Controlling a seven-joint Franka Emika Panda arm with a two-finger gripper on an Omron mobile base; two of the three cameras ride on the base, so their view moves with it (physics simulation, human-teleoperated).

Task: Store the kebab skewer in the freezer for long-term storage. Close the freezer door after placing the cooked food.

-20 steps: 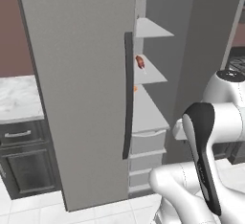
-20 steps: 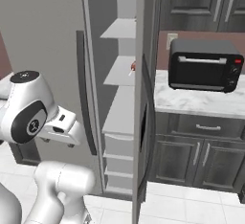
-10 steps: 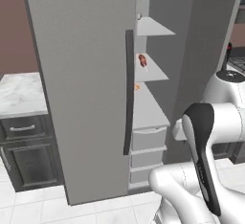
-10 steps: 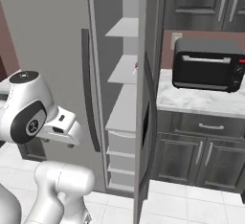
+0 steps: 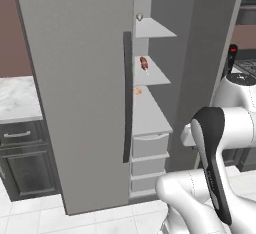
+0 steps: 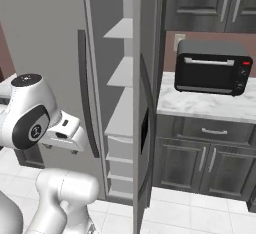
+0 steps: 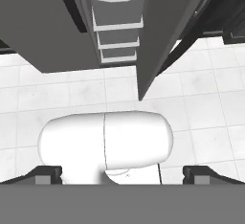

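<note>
Here, kebab skewer (image 5: 144, 63) on freezer (image 5: 150, 73) shelf, well apart from spread fingers (image 7: 48, 174)

A black toaster oven (image 6: 212, 68) sits on the marble bench (image 6: 210, 109) above dark cabinets (image 6: 200, 160). White floor tiles (image 7: 72, 91) lie below the pincer.

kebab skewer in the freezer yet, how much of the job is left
Done: the kebab skewer lies on a white shelf inside the freezer. In hand: nothing; the gripper is open and empty, pointing down at the floor. Left: the freezer door stands open edge-on and must be shut.
</note>
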